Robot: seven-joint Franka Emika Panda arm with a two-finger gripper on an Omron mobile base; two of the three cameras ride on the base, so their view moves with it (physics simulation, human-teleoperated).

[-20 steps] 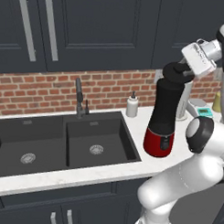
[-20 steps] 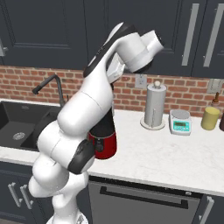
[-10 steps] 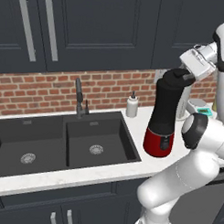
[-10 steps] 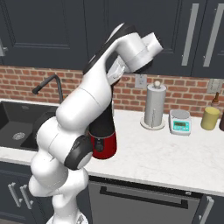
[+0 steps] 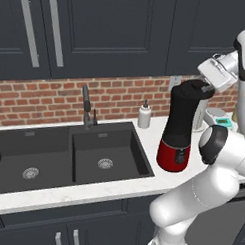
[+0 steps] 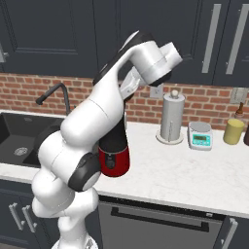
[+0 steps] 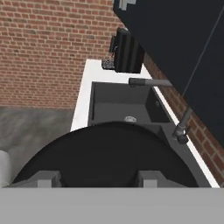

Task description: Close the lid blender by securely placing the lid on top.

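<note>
So the blender (image 5: 180, 127) sits right of centre in the left base view, on the white worktop (image 5: 92, 186) just right of the double sink (image 5: 68, 155). Red base at the bottom, tall black jar going up. In the right base view the arm hides most of it and you mostly see the red base (image 6: 115, 160) poking out low in the middle.

The lid (image 5: 191, 88) is at the very top of the jar, rounded black cap. It looks off-centre, sticking out over the jar's right side, not seated on the rim yet. In the hand view it's the big dark disc (image 7: 109, 153) across the bottom half.

The hand (image 5: 207, 89) is at the upper right of the left base view, tilted over the jar's top edge, right against the lid. Its two grey fingertips (image 7: 43, 178) show at the bottom of the hand view with the lid between them, spread fairly wide. Can't honestly tell whether it's gripping the lid or just straddling it.

Also around: faucet (image 5: 86, 105), soap bottle (image 5: 144, 115), paper towel roll (image 6: 172, 116), scale (image 6: 200, 134).
</note>
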